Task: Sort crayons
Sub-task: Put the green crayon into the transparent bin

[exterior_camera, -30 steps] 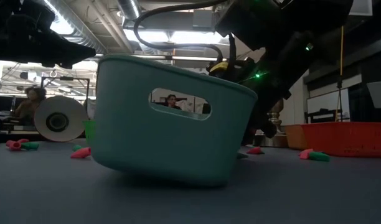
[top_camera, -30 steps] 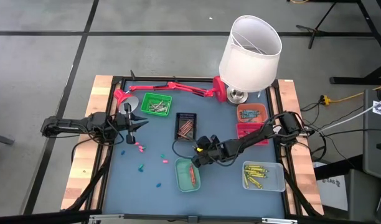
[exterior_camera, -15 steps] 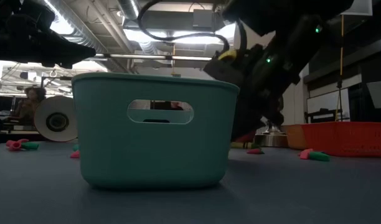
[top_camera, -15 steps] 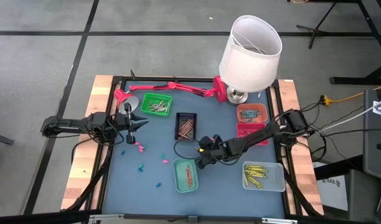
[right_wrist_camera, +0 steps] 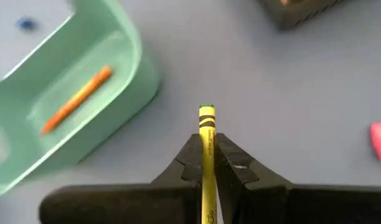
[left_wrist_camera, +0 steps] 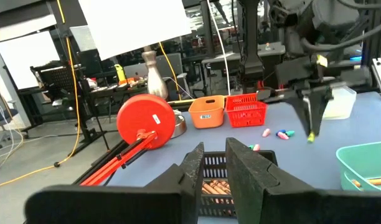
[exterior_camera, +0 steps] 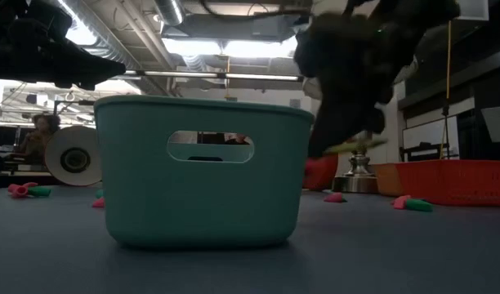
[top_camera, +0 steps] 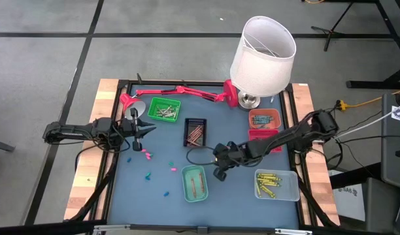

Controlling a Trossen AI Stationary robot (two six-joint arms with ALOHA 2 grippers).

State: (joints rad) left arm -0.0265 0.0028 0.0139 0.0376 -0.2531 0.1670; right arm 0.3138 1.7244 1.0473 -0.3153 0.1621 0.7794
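Yellow crayon (right_wrist_camera: 206, 144) sits clamped in my right end effector (top_camera: 221, 171), just right of the teal tray (top_camera: 195, 184), which holds an orange crayon (right_wrist_camera: 76, 99). My left end effector (top_camera: 145, 128), fingers slightly apart and holding nothing, waits well left of that tray.

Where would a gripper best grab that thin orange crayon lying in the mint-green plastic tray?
Probably at its middle, coming straight down from above. The orange crayon lies flat on the floor of the mint-green tray, lengthwise and clear of the walls, so only the open top gives access. Fingers should close across its thin width, not its length. The right gripper is busy, shut on a yellow crayon.
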